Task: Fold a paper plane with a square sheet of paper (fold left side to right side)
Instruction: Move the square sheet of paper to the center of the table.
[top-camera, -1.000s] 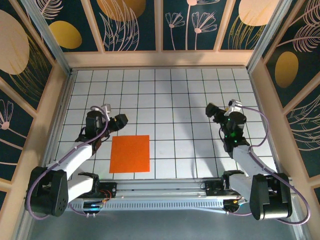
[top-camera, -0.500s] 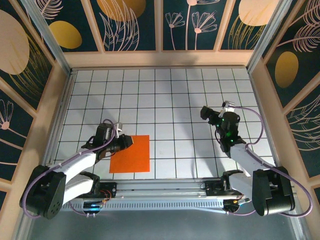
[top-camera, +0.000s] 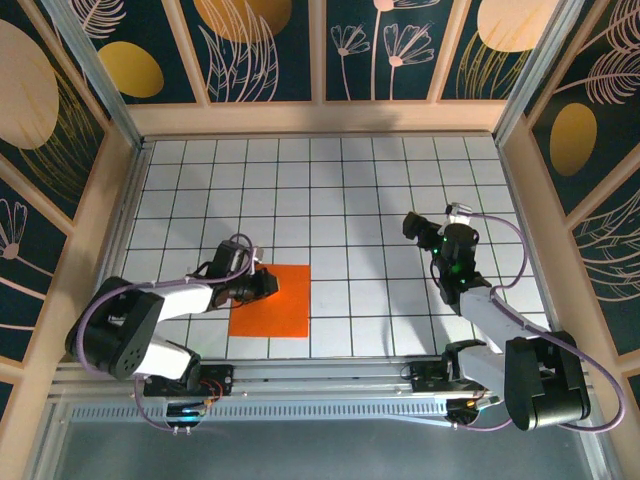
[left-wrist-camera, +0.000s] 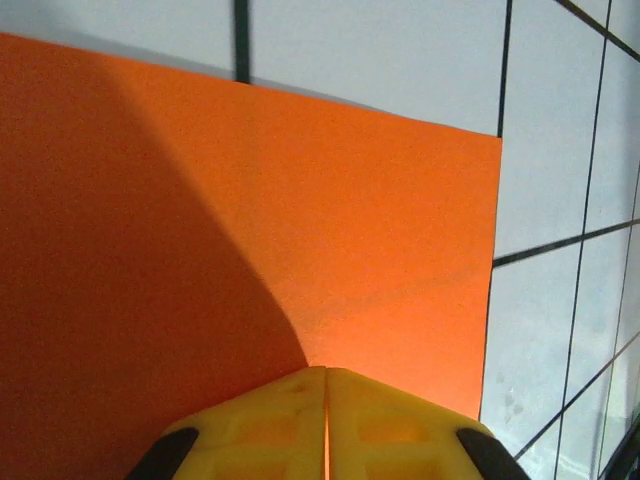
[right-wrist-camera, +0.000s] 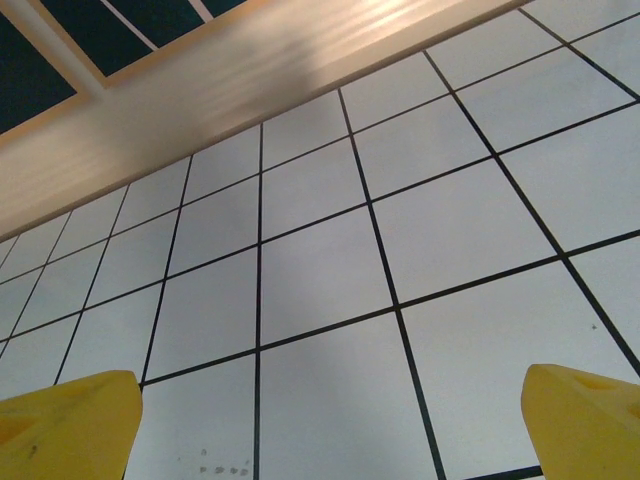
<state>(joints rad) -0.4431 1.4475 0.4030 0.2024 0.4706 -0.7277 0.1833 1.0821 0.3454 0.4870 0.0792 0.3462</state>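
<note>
Sheet (top-camera: 275, 305) scooted a bit right vs half a sec ago and lies flat on the table (top-camera: 380, 180), front-left. Left gripper (top-camera: 262, 284) is now over its middle, fingers pressed together. Right gripper (top-camera: 412, 224) is spread wide, well apart. Paper's prob thin, floppy, slidey, so grab the left edge.

Wide passage over the gridded tabletop (top-camera: 340, 190) between both arms, wooden frame (top-camera: 320, 117) closing far and side edges, left gripper (top-camera: 262, 284) low on the orange sheet of paper (top-camera: 280, 312), right gripper (top-camera: 412, 224) facing open tiles
</note>
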